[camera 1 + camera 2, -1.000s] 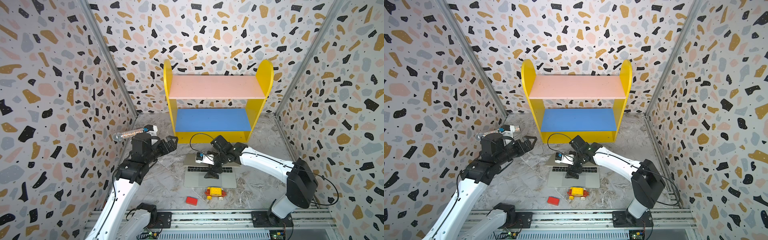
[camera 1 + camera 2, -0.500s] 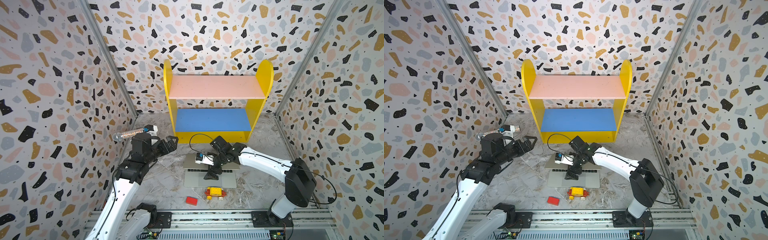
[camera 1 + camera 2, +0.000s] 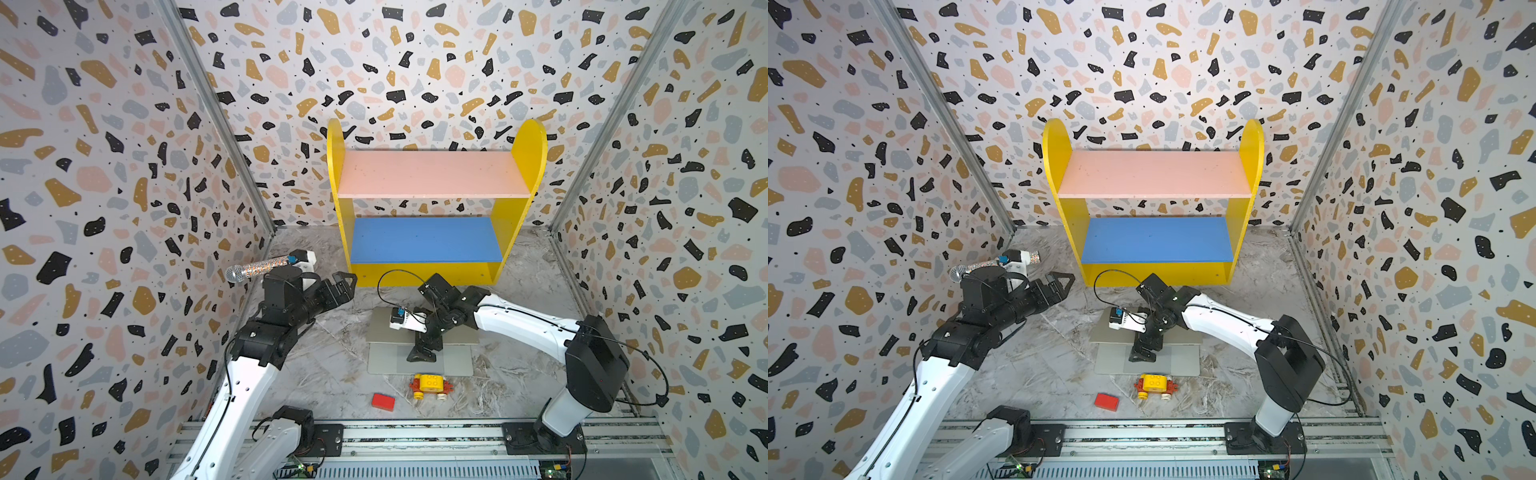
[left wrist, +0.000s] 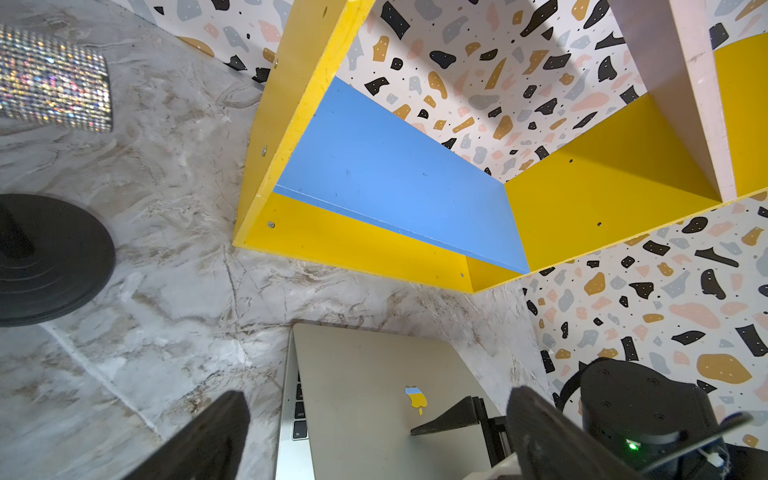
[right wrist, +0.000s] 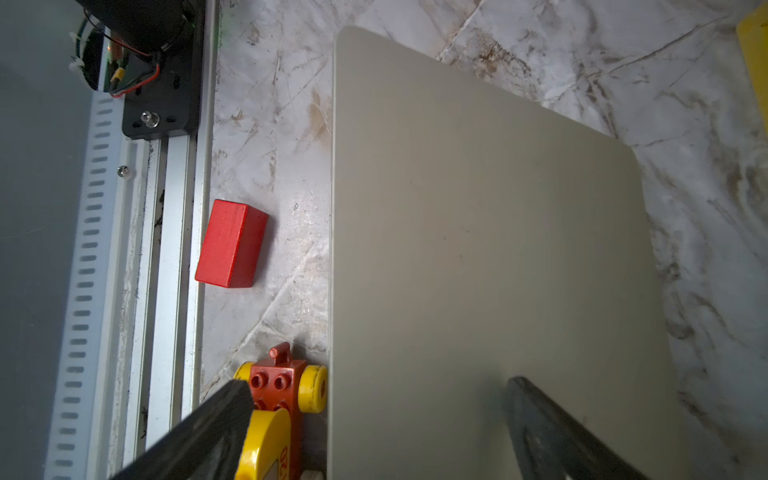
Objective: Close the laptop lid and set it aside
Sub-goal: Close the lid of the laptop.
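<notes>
Left claw [image 3: 347, 286] and right claw [image 3: 424, 353] gape; laptop lid [image 3: 380, 330] hides keyboard [image 4: 299, 409] (mostly).

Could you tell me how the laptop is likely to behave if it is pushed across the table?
The laptop looks thin, flat and rigid, so it would probably slide whole rather than tip. Its lid is not fully shut, so it may swing.

This is a robot lab test cell. A toy-bright shelf [image 3: 432, 174] stands on a marble-print surface [image 3: 324, 374]. Terrazzo-print panels [image 3: 104, 166] box it in on 3 sides, behind and to either side of the shelf, joined at bare metal posts [image 3: 216, 120]. In front of the shelf, an aluminium rail [image 3: 415, 436] carries the bolted-down left arm [image 3: 241, 386] and right arm [image 3: 523, 328], both trailing cables.
</notes>
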